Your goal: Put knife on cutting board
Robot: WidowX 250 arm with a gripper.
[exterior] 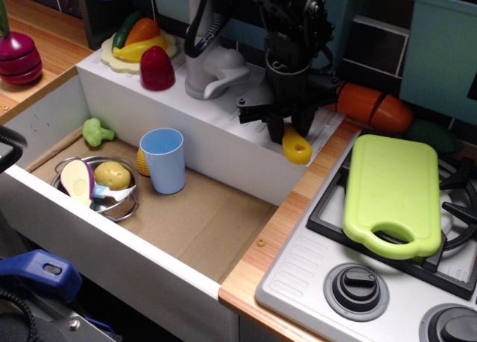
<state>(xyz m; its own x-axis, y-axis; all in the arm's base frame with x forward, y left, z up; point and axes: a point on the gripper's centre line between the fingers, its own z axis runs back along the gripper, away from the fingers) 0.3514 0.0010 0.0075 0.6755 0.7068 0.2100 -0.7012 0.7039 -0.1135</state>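
The knife (297,147) shows only its chunky yellow handle, lying on the white ledge at the sink's right edge; its blade is hidden under the gripper. My black gripper (289,126) stands straight above it, with its fingers closed in on either side of the knife's upper end. The lime-green cutting board (393,185) lies on the stove grate to the right of the knife, its handle hole toward the front. Nothing lies on it.
An orange carrot (373,107) lies just behind and right of the gripper. A grey faucet (212,66) stands to its left. The sink (216,223) holds a blue cup (164,159) and a pot (112,185) of toy food. Stove knobs (360,286) are at the front.
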